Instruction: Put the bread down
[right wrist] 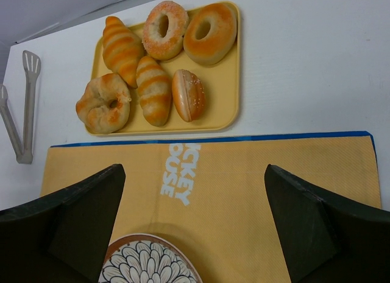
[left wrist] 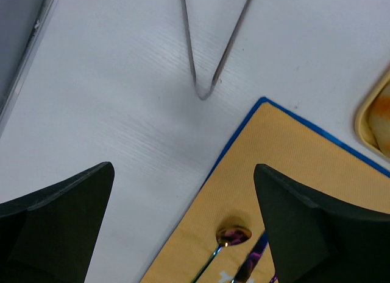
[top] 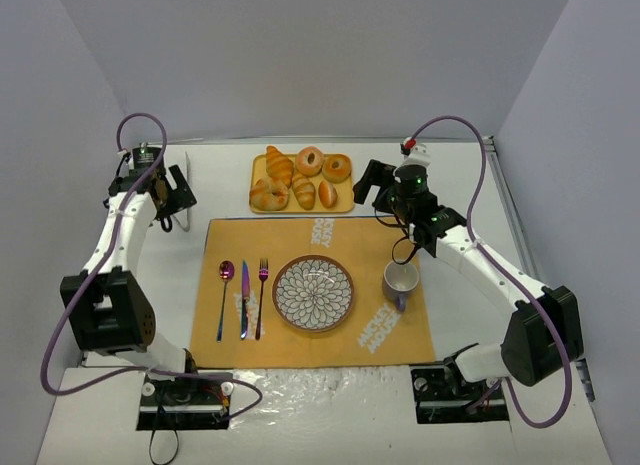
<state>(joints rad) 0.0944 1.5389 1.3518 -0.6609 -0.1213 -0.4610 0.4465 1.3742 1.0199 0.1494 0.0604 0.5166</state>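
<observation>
- A white table (top: 470,185) seen from above, with 2 robot arms mounted at its near edge.
- A yellow tray (right wrist: 224,82) sits at the far middle of the table and holds 6 pastries.
- The bread (right wrist: 103,103), a knobbly golden bun with pale patches and a dimpled centre, lies in the tray's near-left corner. It touches a striped roll (right wrist: 153,90) on its right.
- A ridged croissant (right wrist: 121,47) lies just behind the bread. 2 ring donuts (right wrist: 164,28) fill the far row, and a small oval roll (right wrist: 188,95) lies at the near right.
- An orange placemat (top: 230,247) lies in front of the tray, just apart from it.
- On the placemat sit a patterned plate (top: 313,293), a mug (top: 401,280) to its right, and a spoon (top: 224,297), knife (top: 244,300) and fork (top: 262,297) to its left.
- The right gripper (right wrist: 194,170) hangs over the placemat's far edge, facing the tray, fingers spread wide and holding nothing.
- The left gripper (left wrist: 183,168) hangs over the placemat's far-left corner, also spread wide and empty.
- Metal tongs (left wrist: 207,58) lie on the table left of the tray.
</observation>
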